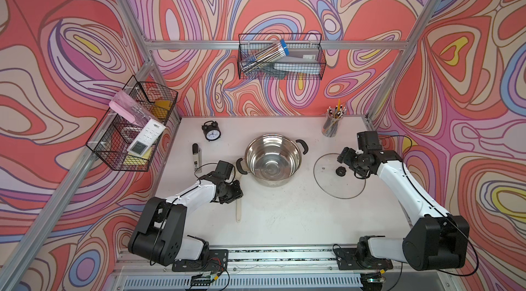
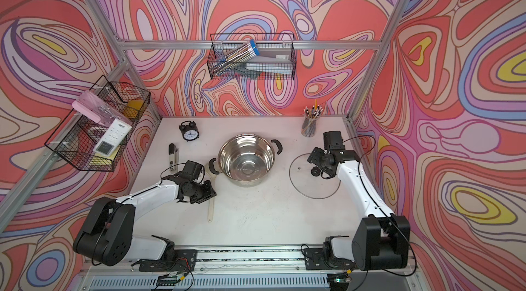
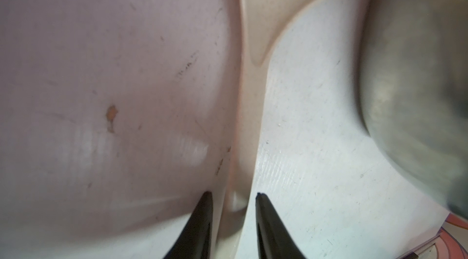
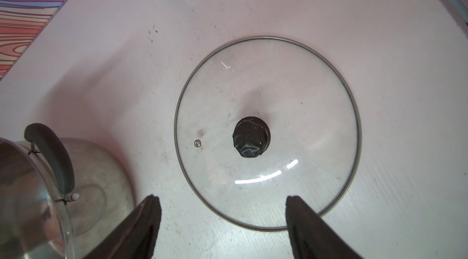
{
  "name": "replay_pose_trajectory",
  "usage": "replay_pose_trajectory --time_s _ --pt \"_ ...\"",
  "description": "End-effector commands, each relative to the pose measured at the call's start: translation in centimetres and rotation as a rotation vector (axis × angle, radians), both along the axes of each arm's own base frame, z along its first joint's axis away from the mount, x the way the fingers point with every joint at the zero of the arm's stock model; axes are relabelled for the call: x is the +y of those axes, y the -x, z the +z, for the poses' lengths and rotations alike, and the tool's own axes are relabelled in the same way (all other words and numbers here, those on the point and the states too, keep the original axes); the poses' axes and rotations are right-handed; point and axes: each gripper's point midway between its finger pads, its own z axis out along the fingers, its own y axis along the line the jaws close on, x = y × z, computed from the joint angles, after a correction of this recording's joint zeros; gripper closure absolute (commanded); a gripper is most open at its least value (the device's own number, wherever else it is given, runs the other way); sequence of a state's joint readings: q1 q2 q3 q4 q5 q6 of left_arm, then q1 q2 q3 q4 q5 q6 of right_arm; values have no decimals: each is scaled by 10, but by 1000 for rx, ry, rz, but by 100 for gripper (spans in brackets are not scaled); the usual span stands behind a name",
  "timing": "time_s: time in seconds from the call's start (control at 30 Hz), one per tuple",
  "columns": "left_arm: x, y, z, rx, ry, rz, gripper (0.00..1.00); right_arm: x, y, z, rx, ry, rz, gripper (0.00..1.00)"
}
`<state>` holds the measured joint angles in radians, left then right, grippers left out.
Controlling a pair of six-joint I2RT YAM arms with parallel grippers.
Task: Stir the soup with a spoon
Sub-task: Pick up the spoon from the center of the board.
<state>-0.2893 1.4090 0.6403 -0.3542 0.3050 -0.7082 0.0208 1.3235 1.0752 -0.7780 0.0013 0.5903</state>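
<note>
The cream-white spoon [image 1: 238, 209] lies flat on the table just left of the steel pot [image 1: 273, 161], its bowl end near the pot's black handle. My left gripper [image 1: 236, 190] is low over the handle. In the left wrist view the gripper [image 3: 233, 194] stands with its jaws narrow on either side of the spoon handle [image 3: 249, 118], a thin gap showing on one side. My right gripper [image 4: 220, 198] hangs open and empty over the edge of the glass lid [image 4: 266, 88]. The pot's inside shows bare steel; no soup is visible.
The lid [image 1: 338, 182] with its black knob [image 1: 340, 172] lies right of the pot. A pencil cup [image 1: 331, 126] stands at the back right, an alarm clock [image 1: 211, 131] and a marker [image 1: 196, 157] at the back left. Wire baskets [image 1: 280, 57] hang on the walls.
</note>
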Motion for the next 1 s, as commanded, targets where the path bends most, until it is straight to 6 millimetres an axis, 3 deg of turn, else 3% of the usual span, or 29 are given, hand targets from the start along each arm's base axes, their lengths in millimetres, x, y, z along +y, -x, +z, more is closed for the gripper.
replay_pose_trajectory --time_s 0.0,0.4,0.57,0.73,0.77,0.97 --pt "-3 0 -3 -3 10 9 78 -1 -2 21 -48 -3 -10 20" --pt "17 23 -18 48 -13 98 100 0 7 40 -78 2 6 22" --pt "39 34 -9 32 5 195 100 11 10 49 -102 -26 40 24" --pt "42 30 31 -64 63 215 100 65 4 66 -145 -79 171 26" --pt "37 18 53 -116 97 212 100 79 2 70 -158 -96 202 27" --pt "18 -9 139 -273 269 235 100 172 -8 102 -242 -246 400 28"
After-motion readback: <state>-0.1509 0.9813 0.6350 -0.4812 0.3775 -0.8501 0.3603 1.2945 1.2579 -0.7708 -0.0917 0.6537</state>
